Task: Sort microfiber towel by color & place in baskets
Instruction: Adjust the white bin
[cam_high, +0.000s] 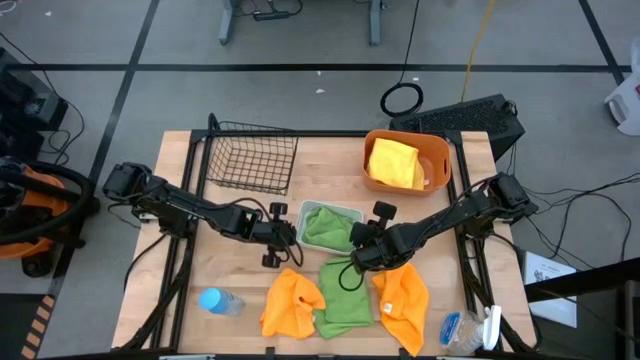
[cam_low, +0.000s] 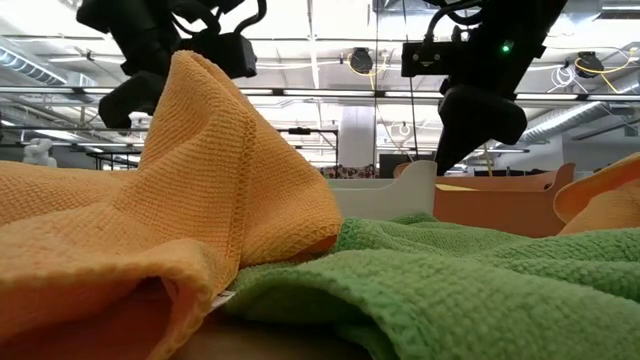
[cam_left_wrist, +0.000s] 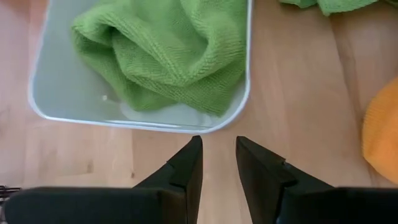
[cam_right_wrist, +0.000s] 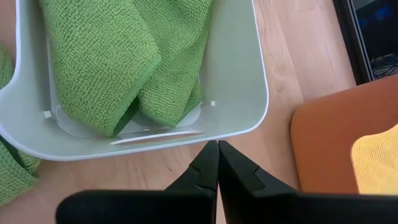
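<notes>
Both grippers hang low over the table by the white tray (cam_high: 345, 212). Left gripper (cam_left_wrist: 217, 158) has its fingers a little apart and holds nothing; the tray sits just ahead of it with a green towel (cam_left_wrist: 168, 50) inside. Right gripper (cam_right_wrist: 217, 163) has its fingers pressed together, also empty, with the same tray just ahead. Beside it is the orange tub (cam_high: 437, 153) with a yellow towel (cam_high: 393, 162). Another green towel (cam_high: 347, 295) lies between two orange towels (cam_high: 290, 303) on the near side of the grippers. A black wire basket (cam_high: 250, 157) stands farther off.
</notes>
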